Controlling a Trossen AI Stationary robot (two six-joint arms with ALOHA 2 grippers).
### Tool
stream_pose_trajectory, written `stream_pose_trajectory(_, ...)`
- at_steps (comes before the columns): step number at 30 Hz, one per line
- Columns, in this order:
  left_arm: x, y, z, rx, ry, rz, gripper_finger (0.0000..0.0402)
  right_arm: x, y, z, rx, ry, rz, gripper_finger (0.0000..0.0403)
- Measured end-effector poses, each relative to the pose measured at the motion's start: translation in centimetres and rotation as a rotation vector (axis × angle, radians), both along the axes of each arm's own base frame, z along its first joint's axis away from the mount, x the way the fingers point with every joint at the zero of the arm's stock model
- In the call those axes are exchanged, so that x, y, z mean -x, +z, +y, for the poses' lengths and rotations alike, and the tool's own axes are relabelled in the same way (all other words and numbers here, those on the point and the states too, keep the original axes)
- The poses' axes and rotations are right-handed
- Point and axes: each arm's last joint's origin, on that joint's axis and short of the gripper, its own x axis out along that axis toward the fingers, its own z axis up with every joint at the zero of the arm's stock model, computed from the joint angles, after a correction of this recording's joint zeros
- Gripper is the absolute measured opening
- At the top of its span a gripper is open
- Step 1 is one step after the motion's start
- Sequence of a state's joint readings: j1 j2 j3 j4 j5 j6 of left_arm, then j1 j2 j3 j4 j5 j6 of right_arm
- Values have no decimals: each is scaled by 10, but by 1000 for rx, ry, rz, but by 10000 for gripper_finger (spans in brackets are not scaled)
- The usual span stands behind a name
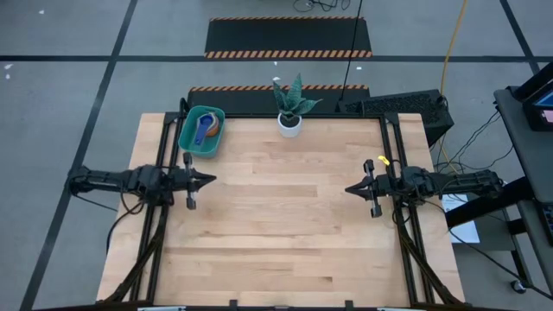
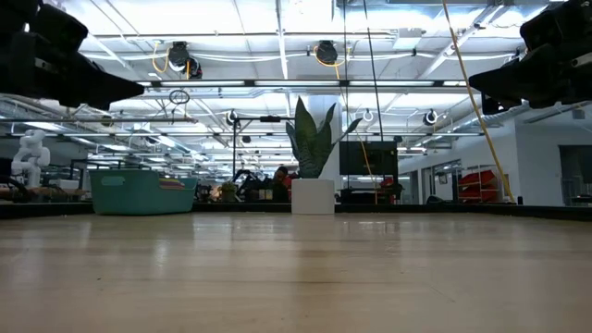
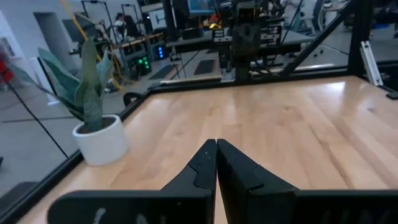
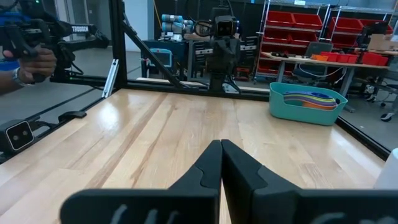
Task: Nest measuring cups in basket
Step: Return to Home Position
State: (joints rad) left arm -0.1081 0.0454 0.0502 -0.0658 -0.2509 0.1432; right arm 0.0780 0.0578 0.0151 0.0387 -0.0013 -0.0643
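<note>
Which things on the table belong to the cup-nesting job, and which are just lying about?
Job:
- teal basket, at the far left corner of the table
- measuring cups, nested inside it
- left gripper and right gripper, both shut, one over each side of the table

Lying about:
- plant in a white pot, at the far edge

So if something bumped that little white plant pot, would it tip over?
Probably it would slide before tipping: the white plant pot looks squat and flat-bottomed on the smooth table. A high push on its tall leaves seems likelier to topple it.
</note>
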Motion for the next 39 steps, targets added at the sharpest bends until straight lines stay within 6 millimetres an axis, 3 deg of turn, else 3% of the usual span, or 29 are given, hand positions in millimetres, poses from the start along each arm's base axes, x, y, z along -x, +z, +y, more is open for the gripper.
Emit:
stream_pose_trajectory(11,0,-2,8,1,-44,-88,7,0,0,0,0,0,1,0)
stream_pose_trajectory(39,-1,-4,9,5,-85,-63,15,0,0,0,0,1,4,0)
